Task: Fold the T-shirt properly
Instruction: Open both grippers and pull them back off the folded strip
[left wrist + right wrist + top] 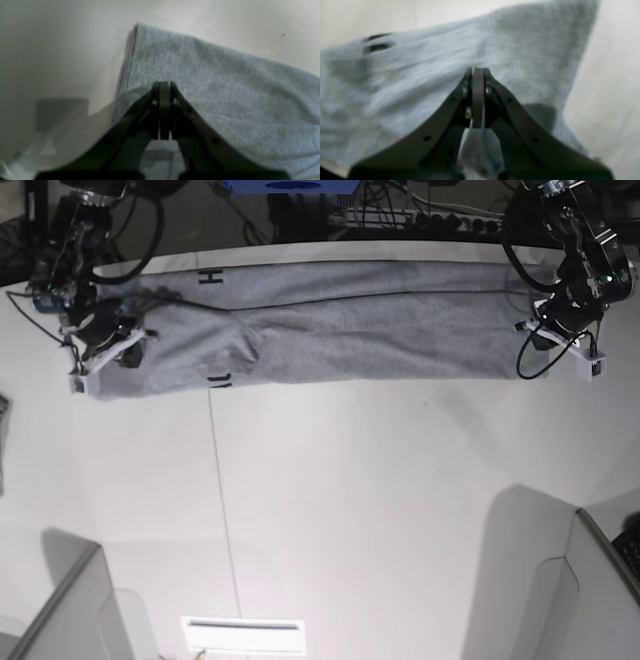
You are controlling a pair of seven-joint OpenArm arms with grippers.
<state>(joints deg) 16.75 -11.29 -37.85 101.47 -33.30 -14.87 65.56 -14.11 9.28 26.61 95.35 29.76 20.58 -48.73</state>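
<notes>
Grey T-shirt (pixel 340 320) lies folded into 1 long band.

White table (pixel 340 500), grey T-shirt (pixel 340 330) in a long band along its far edge

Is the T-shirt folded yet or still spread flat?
Partly folded: the T-shirt lies as one long narrow band across the table, layered edges visible at its end.

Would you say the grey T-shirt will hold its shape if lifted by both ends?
Probably not. The T-shirt lies as a long, creased band, so its middle would likely sag. Its soft knit seems light and unlikely to slip.
</notes>
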